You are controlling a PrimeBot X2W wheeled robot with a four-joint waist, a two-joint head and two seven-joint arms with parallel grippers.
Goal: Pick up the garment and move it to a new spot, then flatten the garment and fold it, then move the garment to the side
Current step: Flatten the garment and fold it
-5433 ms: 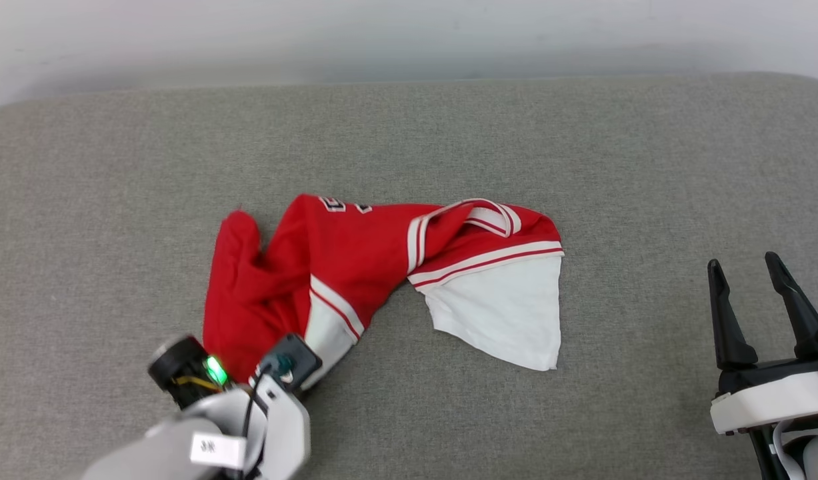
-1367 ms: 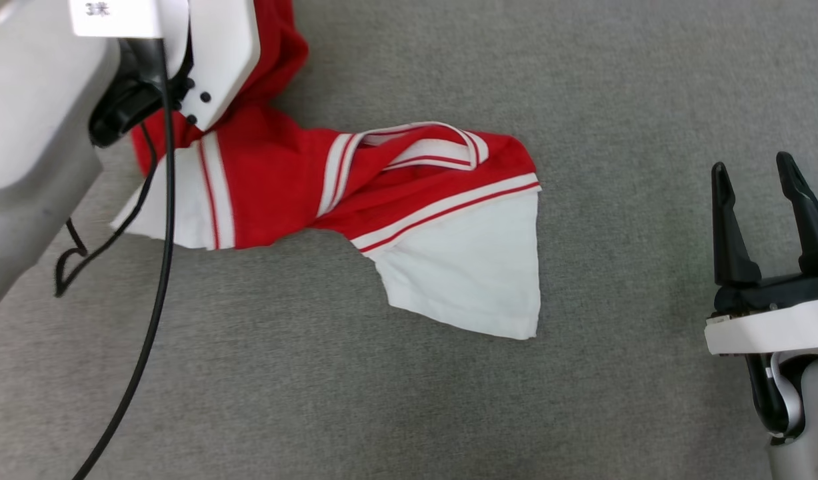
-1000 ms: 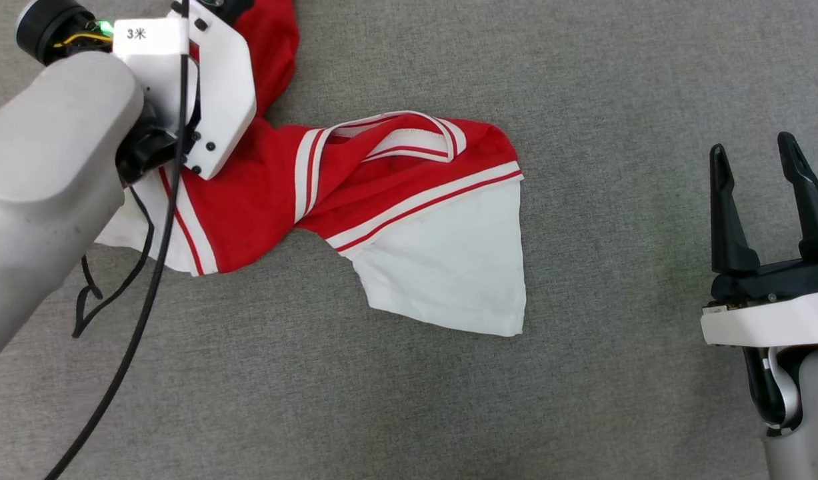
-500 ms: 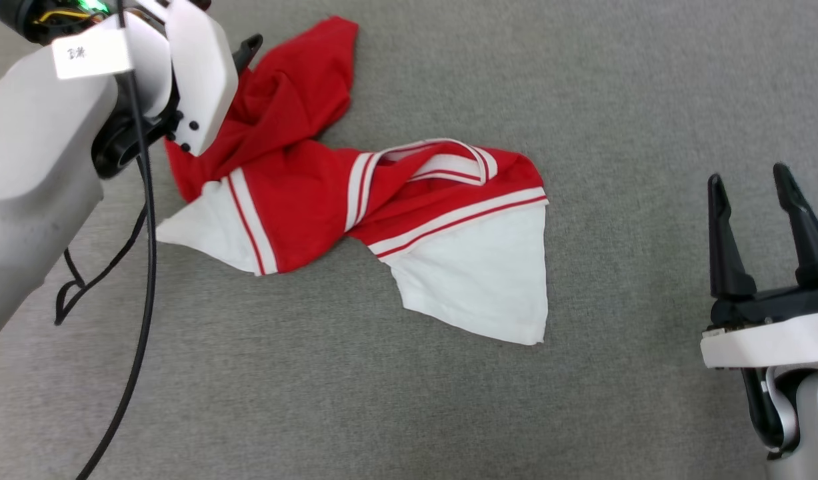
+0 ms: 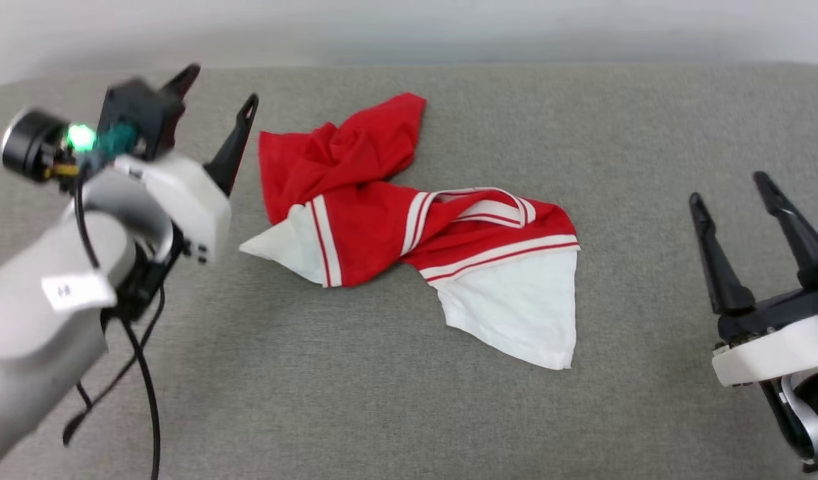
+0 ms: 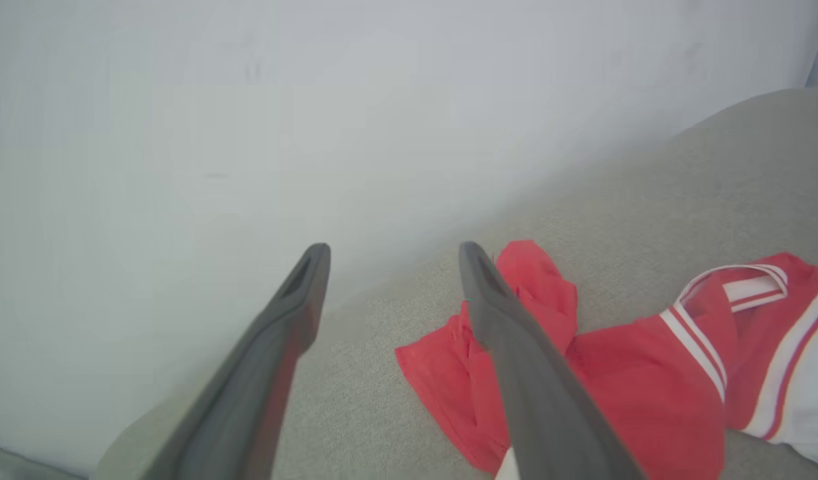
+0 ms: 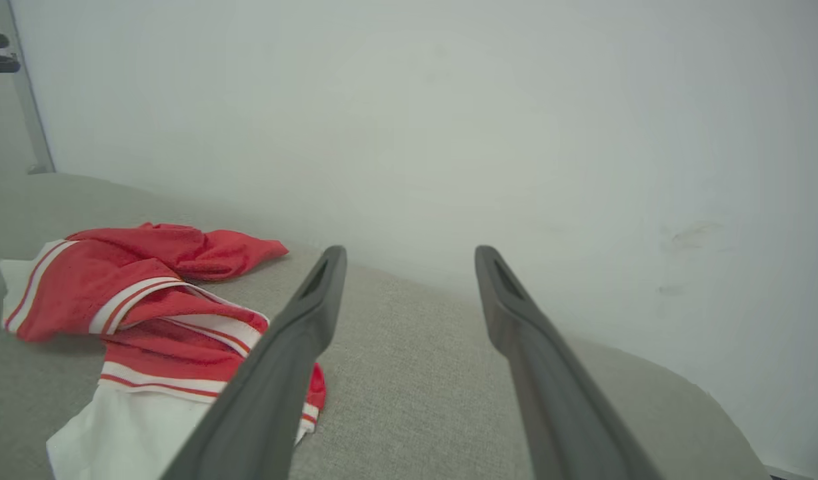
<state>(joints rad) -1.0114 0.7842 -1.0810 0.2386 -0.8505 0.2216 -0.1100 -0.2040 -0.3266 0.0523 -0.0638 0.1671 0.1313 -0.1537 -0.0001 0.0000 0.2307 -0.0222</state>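
Nearest, at the lower right of the head view, the right gripper (image 5: pixel 730 185) hovers over bare grey fabric with its two dark fingers (image 5: pixel 712 257) spread apart and nothing between them; its wrist view shows the same wide gap (image 7: pixel 409 250). At the lower left, the left arm's pale forearm (image 5: pixel 35 347) rises into view with a black cable (image 5: pixel 142 373) looping below it.

Further in, the left gripper (image 5: pixel 221 83) is raised beside the garment's left edge, fingers (image 5: pixel 234 143) parted and empty, apart from the cloth. The left wrist view confirms it: open fingers (image 6: pixel 295 300), with red fabric lying past the right-hand finger.

The garment, a red jersey shirt (image 5: pixel 375 220), lies crumpled near the middle of the grey fabric-covered worktop (image 5: pixel 649 133). One white sleeve (image 5: pixel 522 307) spreads toward the near right; a smaller white panel (image 5: pixel 285 247) points left. The red-and-white striped collar (image 5: pixel 489 207) sits on top, and a bunched red part (image 5: pixel 342 143) reaches toward the far edge. Logo not visible.

Farthest, a pale wall (image 5: pixel 409 27) runs behind the worktop.
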